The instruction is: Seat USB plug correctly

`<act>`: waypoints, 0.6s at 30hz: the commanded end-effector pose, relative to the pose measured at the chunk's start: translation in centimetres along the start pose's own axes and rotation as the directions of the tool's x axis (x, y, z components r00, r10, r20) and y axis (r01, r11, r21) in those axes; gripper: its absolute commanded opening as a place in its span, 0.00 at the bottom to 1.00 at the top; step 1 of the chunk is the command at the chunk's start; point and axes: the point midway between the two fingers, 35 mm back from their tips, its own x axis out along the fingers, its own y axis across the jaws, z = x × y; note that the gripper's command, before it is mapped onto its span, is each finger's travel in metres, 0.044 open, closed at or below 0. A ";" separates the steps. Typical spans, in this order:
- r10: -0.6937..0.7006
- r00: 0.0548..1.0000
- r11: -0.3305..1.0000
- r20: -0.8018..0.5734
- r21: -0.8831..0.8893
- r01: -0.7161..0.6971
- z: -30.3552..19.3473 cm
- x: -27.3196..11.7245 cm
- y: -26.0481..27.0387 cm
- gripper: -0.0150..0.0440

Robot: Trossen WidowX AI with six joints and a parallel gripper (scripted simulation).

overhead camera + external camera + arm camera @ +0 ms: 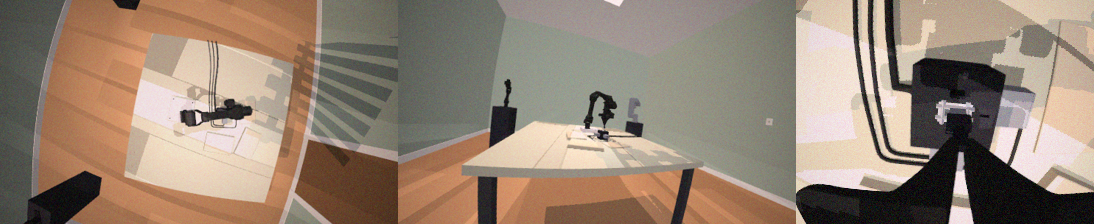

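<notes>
The power cube point(927, 131) point(602, 135) is a black block on the table point(519, 158). My gripper point(960, 144) point(604, 127) points down over the cube and is shut on the USB plug point(958, 123), a small dark block at the fingertips. A pale, bracket-shaped outline point(956, 105) shows on the cube top beside the plug. The plug's lower end and the socket opening are hidden, so I cannot tell how deep the plug sits or whether it is clear of the socket. In the top view the arm point(217, 115) covers the cube.
Grey plugs sit at the cube's right side point(1016, 107) and its near side. Black cables point(872, 65) point(217, 63) run past the cube to the table's far edge. Flat pale panels point(220, 142) point(249, 141) lie nearby. Shadows and bright bands cross the tabletop.
</notes>
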 end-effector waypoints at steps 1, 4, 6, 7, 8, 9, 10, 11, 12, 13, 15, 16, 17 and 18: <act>-0.001 1.000 1.000 -0.007 0.007 0.002 -0.1 0.1 0.0 0.25; -0.001 1.000 1.000 -0.008 0.008 0.001 -0.1 0.1 0.0 0.25; -0.001 1.000 1.000 -0.010 0.009 0.001 -0.1 0.2 0.0 0.25; -0.001 1.000 1.000 -0.010 0.009 0.001 -0.1 0.2 0.0 0.25; -0.001 1.000 1.000 -0.011 0.010 0.001 -0.1 0.2 0.0 0.25; -0.001 1.000 1.000 -0.011 0.010 0.001 -0.1 0.2 0.0 0.25; -0.001 1.000 1.000 -0.012 0.010 0.001 -0.1 0.2 0.0 0.25; -0.001 1.000 1.000 -0.012 0.011 0.001 -0.1 0.2 0.0 0.25; -0.001 1.000 1.000 -0.013 0.011 0.001 -0.1 0.2 0.0 0.25; -0.001 1.000 1.000 -0.013 0.011 0.001 -0.2 0.3 0.0 0.25; -0.001 1.000 1.000 -0.014 0.012 0.001 -0.2 0.3 0.0 0.25; -0.001 1.000 1.000 -0.015 0.012 0.001 -0.2 0.3 0.0 0.25; -0.001 1.000 1.000 -0.016 0.013 0.001 -0.2 0.3 0.0 0.25; -0.001 1.000 1.000 -0.016 0.013 0.001 -0.2 0.3 0.0 0.25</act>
